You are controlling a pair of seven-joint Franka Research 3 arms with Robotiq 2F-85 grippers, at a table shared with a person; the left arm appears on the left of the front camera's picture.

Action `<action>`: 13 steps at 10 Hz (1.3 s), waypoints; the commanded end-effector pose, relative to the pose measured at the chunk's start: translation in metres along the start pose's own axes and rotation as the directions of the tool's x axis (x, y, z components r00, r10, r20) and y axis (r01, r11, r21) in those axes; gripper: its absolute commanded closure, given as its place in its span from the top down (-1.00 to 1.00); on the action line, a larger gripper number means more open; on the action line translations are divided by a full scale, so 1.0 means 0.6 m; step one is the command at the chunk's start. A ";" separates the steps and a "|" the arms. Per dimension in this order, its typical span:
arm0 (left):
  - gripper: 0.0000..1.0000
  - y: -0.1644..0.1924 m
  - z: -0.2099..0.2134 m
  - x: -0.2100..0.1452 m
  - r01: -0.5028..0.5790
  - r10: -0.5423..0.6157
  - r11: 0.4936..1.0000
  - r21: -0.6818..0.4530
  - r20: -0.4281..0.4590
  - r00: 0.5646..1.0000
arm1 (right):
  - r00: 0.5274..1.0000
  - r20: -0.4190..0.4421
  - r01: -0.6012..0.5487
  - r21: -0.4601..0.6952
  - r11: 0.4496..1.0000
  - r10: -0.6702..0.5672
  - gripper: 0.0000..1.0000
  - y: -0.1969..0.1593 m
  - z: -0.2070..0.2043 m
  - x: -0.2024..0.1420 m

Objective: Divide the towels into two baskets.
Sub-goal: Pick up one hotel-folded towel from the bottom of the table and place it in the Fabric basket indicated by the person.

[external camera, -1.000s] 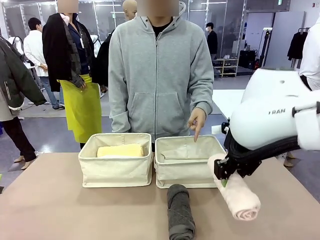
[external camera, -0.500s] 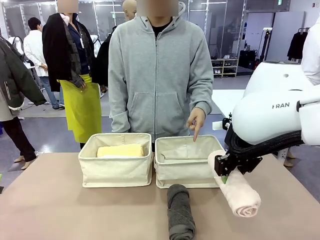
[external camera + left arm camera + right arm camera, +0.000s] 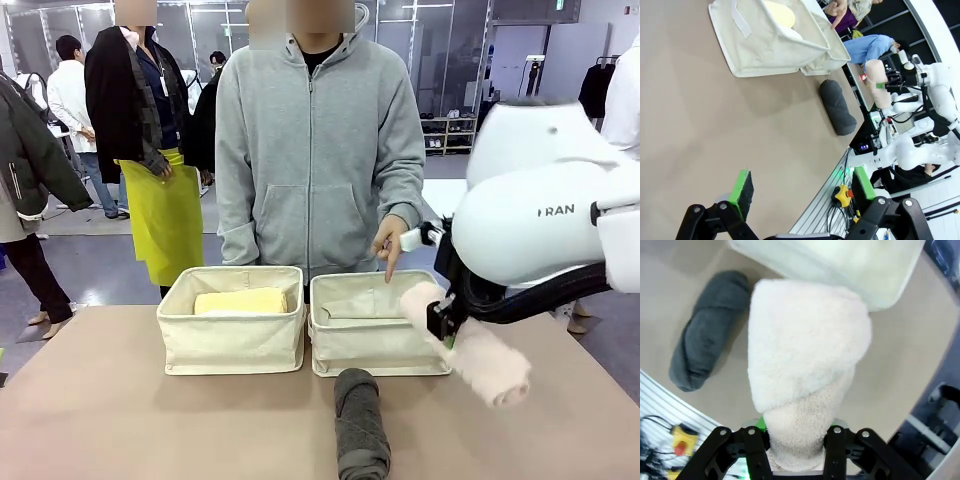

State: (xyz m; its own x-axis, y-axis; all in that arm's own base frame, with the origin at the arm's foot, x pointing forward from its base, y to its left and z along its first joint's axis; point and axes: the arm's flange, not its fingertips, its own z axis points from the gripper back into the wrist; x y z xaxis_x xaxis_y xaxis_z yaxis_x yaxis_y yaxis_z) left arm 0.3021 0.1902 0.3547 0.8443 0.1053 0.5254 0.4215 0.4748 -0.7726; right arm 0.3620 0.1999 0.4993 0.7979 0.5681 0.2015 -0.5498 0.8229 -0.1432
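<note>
Starting at our left, the left gripper [image 3: 802, 184] hangs above bare table [image 3: 100, 400] with its green pads spread wide and nothing between them. We judge it is parked there to leave the middle free for the other arm.

Next comes the left basket [image 3: 232, 330], with the pale yellow towel [image 3: 240, 301] lying flat inside, along the basket's length, so that half of the sorting looks begun. The right basket [image 3: 372, 335] stands just beside it, the two rims nearly touching. Its inside looks pale and creased, and we cannot tell from here whether a towel already lies in it or whether we see only lining.

In front of the right basket, on the table and apart from its wall, the dark grey towel [image 3: 360, 425] lies end-on to us, untouched and waiting its turn. Above the right basket's far rim the person's hand [image 3: 392, 240] points a finger down into it, which we read as a cue for where the next roll belongs.

Furthest right, the right gripper [image 3: 443, 325] has its jaws pinched on the pale pink towel [image 3: 470, 345] around its middle. The roll is lifted clear of the table and slants, its upper end by the basket's near right corner and its lower end sagging outward. Gripping near the middle leaves both ends of the roll free to swing in over the rim, though the overhang may droop or catch on the soft wall.
</note>
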 end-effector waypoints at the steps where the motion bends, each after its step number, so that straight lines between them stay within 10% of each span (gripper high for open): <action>1: 1.00 -0.007 0.006 -0.007 0.003 -0.003 1.000 -0.011 -0.002 1.000 | 0.966 0.049 -0.248 -0.096 0.964 0.253 -0.24 -0.022 0.051 0.056; 4: 1.00 -0.007 0.006 -0.007 0.003 -0.003 1.000 -0.011 -0.002 1.000 | 0.869 0.017 -0.481 -0.209 0.851 0.495 -0.24 -0.058 0.047 0.155; 9: 1.00 -0.007 0.006 -0.007 0.003 -0.003 1.000 -0.011 -0.002 1.000 | 0.536 0.044 -0.823 -0.197 0.533 0.843 -0.24 -0.068 -0.022 0.247; 13: 1.00 -0.007 0.006 -0.007 0.003 -0.003 1.000 -0.011 -0.002 1.000 | 0.484 0.046 -0.860 -0.159 0.484 0.874 -0.24 -0.060 -0.125 0.306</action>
State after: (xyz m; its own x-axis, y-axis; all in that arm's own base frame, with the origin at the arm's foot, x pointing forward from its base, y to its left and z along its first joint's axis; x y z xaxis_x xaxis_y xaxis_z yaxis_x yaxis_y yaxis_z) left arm 0.3021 0.1899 0.3546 0.8447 0.1045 0.5249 0.4214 0.4747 -0.7727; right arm 0.5342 0.2660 0.4719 -0.0755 0.9970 0.0170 -0.9224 -0.0634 -0.3809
